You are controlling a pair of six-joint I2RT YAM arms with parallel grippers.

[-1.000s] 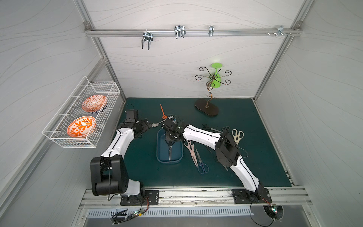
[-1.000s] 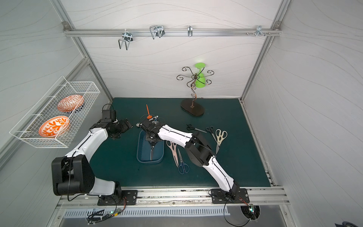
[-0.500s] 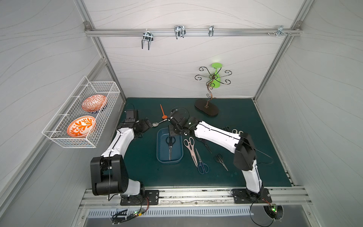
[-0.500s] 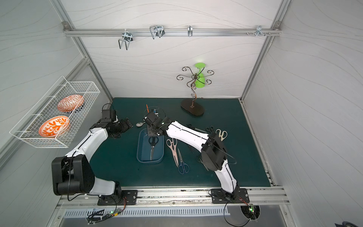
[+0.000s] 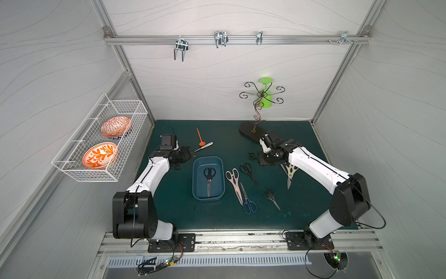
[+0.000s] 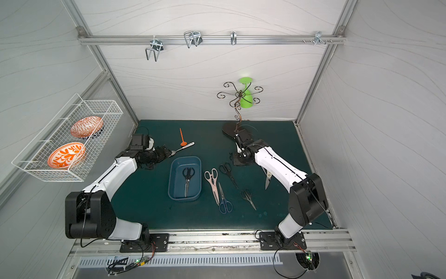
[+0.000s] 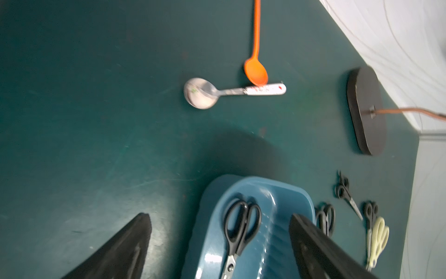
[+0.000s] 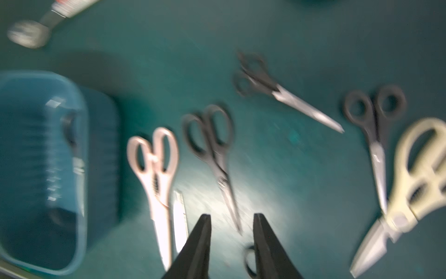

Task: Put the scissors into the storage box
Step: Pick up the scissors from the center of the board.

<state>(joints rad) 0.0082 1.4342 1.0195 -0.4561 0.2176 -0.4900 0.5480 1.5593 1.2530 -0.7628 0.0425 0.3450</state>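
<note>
"Scissors in yet? I see one black-handled steel pair (image 5: 209, 178) lying lengthwise in the shallow blue plastic storage box (image 5: 195, 180), left of centre on the dark green mat (image 5: 301, 135)."

"Only that one. The rest lie loose to its right. The pink-handled pair (image 5: 233, 181) is just beside the box, with the dark blue-handled pair (image 5: 248, 204) against its blades. Next comes a long black pair (image 5: 249, 172), then a small black pair (image 5: 271, 196) nearer us. The cream-white pair (image 5: 290, 171) is half under the right arm."

"And the claws?"

"The right gripper (image 8: 232, 215) hangs over the far right group, its fingers a narrow gap apart with the long black pair's tip and a loop of the small black pair showing between them. The left gripper (image 5: 189, 153) sits just beside the box's far left corner, spread wide and empty, near the steel spoon (image 5: 204, 146)."

"Which pair is it after?"

"I can't tell, because its wrist view is smeared. Whichever it is, I'd bring the claw down square over the pivot, fingers across the closed blades and right down to the mat, since these lie flat and thin. Held by the loops, a pair would likely swing. Then I'd carry it level and lay it lengthwise beside the one inside. The box looks barely longer than the big pairs."
</note>
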